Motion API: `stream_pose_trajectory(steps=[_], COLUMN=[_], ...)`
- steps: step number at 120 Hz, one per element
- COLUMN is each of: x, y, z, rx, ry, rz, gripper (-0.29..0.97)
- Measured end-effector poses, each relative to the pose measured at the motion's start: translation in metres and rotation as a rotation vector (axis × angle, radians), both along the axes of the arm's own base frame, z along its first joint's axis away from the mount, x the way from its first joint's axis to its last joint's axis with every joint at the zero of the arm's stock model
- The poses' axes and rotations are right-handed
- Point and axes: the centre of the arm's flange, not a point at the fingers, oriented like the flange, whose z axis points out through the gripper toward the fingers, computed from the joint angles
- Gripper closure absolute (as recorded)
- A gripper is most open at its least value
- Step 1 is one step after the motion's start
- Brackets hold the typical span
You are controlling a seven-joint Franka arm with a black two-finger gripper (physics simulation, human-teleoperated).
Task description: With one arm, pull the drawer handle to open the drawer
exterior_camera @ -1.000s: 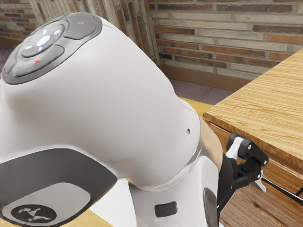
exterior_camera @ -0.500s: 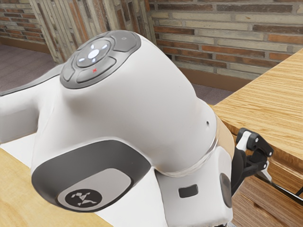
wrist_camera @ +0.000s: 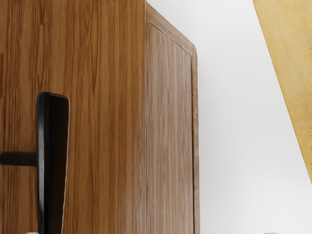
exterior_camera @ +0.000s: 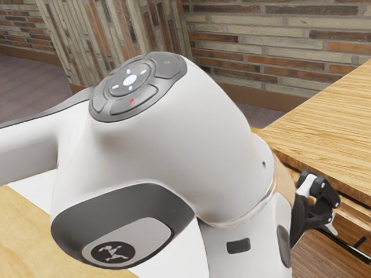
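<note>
— Where's the drawer?
— The drawer [exterior_camera: 348, 215] sits just under the desk top [exterior_camera: 324, 133], at the exterior view's right. Its black handle [wrist_camera: 52, 165] stands off the front.
— And the gripper?
— The gripper [exterior_camera: 323, 219] is low against that front, probably so the pull runs straight out. I cannot tell whether it grips the handle.

Brown wooden drawer front [wrist_camera: 97, 73] carries a black bar handle [wrist_camera: 52, 161].
</note>
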Motion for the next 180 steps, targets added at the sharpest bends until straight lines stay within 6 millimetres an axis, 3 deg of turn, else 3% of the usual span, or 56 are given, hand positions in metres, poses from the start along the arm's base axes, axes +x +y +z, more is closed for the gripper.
stream_pose_trajectory(steps=[23, 53, 73, 99, 146, 180], x=[-0.009, -0.041, -0.065, -0.086, -0.114, -0.142], y=[0.004, 0.015, 0.012, 0.024, 0.041, 0.035], z=[-0.003, 0.003, 0.0, -0.008, -0.015, -0.013], rx=[0.011, 0.014, 0.007, 0.005, -0.035, -0.063], ry=[0.002, -0.014, -0.005, -0.001, 0.001, 0.004], rz=[-0.003, -0.01, -0.027, 0.005, 0.052, 0.052], gripper=[0.25, 0.35, 0.34, 0.34, 0.37, 0.37])
